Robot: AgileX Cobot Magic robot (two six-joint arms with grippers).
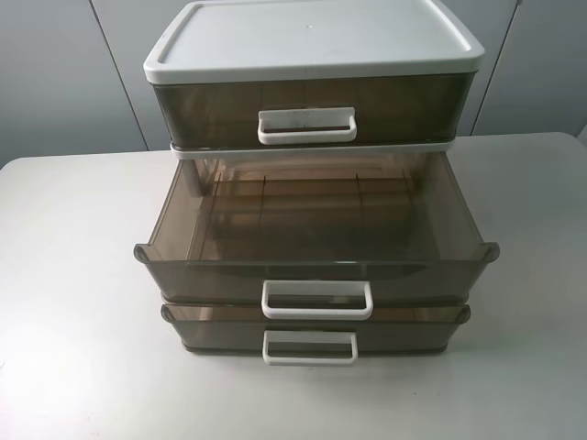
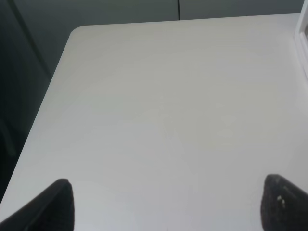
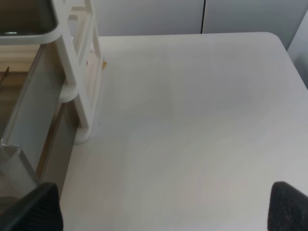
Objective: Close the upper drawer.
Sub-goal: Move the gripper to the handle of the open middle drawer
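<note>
The right end effector (image 3: 163, 209) hovers above the counter (image 3: 192, 120) with its fingers wide apart, and the left end effector (image 2: 166, 207) is spread the same way (each holds nothing). Close ahead of the right one, on its inner side, the upper drawer (image 3: 33, 110) stands pulled well out of the white-framed cabinet (image 3: 82, 57). The drawer's white loop handle (image 1: 316, 299) sits farther along, on its front.

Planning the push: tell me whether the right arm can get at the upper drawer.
Probably yes: the upper drawer stands pulled out beside the open right gripper, with only bare table between.
</note>
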